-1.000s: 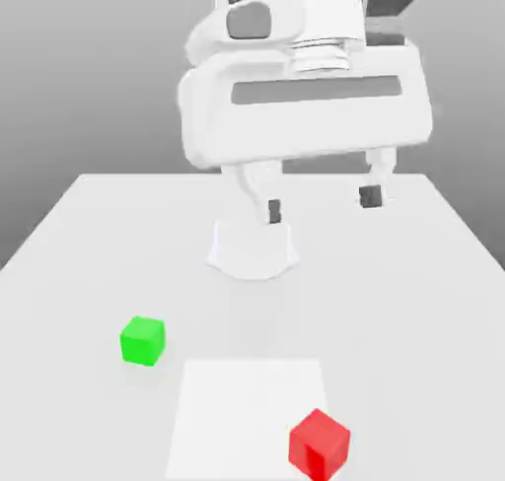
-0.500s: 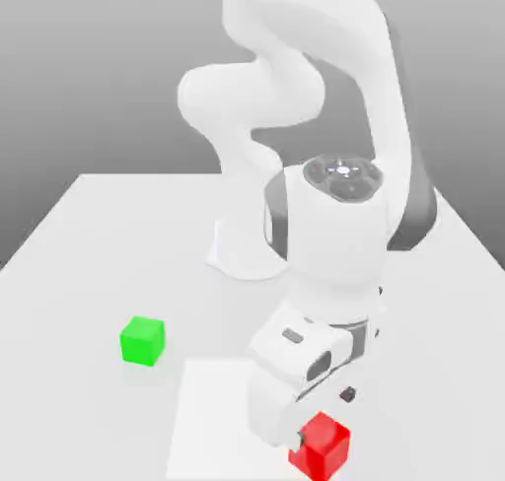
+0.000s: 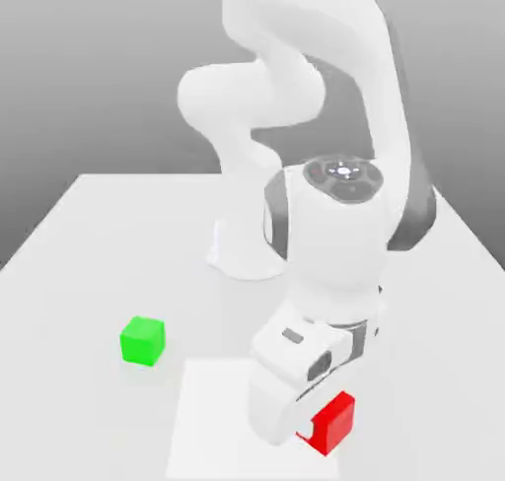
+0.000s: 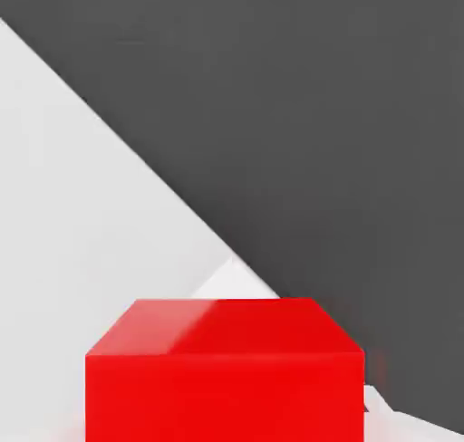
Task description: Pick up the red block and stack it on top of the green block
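- Grasping the red block (image 3: 336, 425), your gripper (image 3: 326, 416) is clenched on it toward the near side of the table (image 3: 74, 302), in the right half of the exterior view.
- One fingertip (image 3: 305, 429) shows against the block's left side in that view; the far fingertip is hidden from you, and part of the block is covered by the hand.
- Beneath them you have a flat white square (image 3: 222, 430), with the red block over its right side. Whether the block touches the surface or is slightly raised, you cannot tell.
- Well apart from your grip, the green block (image 3: 143, 341) sits on the table to the exterior view's left, farther back than the red one and just beyond the white square's far left corner.
- Behind it all, you can see the arm's base (image 3: 249, 250) at the far side of the table.
- Switching to the hand view, you get the red block close up, one face and its neighbour plain to see, the rest cut off by the border. Pale slivers beside and behind it are hard for you to make out.
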`<state>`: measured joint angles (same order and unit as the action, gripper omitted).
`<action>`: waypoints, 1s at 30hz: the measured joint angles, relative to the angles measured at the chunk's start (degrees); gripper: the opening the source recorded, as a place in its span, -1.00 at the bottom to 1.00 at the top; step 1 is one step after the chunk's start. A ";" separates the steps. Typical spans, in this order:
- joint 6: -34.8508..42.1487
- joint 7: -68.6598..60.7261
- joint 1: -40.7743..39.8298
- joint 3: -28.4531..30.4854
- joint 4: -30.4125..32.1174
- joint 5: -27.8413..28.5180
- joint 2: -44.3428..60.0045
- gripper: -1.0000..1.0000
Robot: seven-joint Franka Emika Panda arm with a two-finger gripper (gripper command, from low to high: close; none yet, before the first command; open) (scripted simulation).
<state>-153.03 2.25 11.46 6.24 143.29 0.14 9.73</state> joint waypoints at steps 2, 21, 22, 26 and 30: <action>0.68 -5.77 -2.48 2.11 2.61 2.33 -3.42 -1.00; -1.11 -63.20 -17.33 22.71 26.60 12.44 -25.22 -1.00; -2.18 -64.90 -15.94 23.52 26.64 10.20 -23.90 -1.00; -6.79 -71.07 -10.52 26.45 26.52 1.44 -18.30 -1.00; -11.98 -75.16 -8.10 27.30 26.44 -4.49 -13.03 -1.00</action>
<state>-165.01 -72.91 3.35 33.54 169.73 -4.34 -3.31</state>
